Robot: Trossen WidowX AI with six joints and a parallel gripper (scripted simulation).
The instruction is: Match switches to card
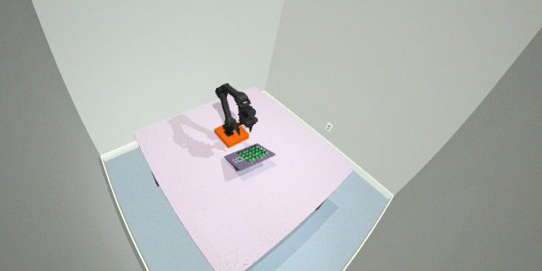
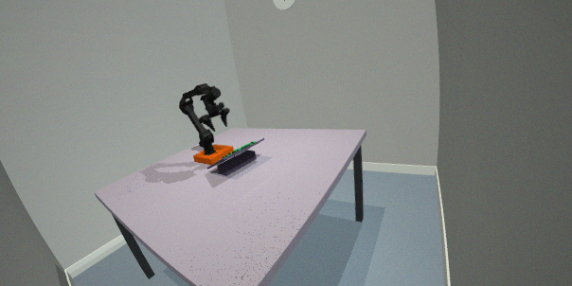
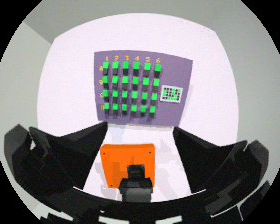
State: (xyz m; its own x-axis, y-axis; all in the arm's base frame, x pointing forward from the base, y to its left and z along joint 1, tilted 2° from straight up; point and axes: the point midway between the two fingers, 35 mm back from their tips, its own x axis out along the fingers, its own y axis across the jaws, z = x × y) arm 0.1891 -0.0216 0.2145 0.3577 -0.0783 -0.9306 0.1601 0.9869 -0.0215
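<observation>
Many switches (image 3: 130,91) wait, so the first job, I judge, is reading the card (image 3: 171,94) against the grid before descending; it is too small here to make out. The gripper (image 2: 217,117) hangs high over the base (image 2: 212,153), fingers wide, holding nothing. The panel (image 1: 233,163) sits tilted just beyond the base, purple, its rockers showing mostly green.

Some text can be read: small yellow marks above the switch grid on the panel (image 3: 144,90) are the numbers 1 to 6.
</observation>
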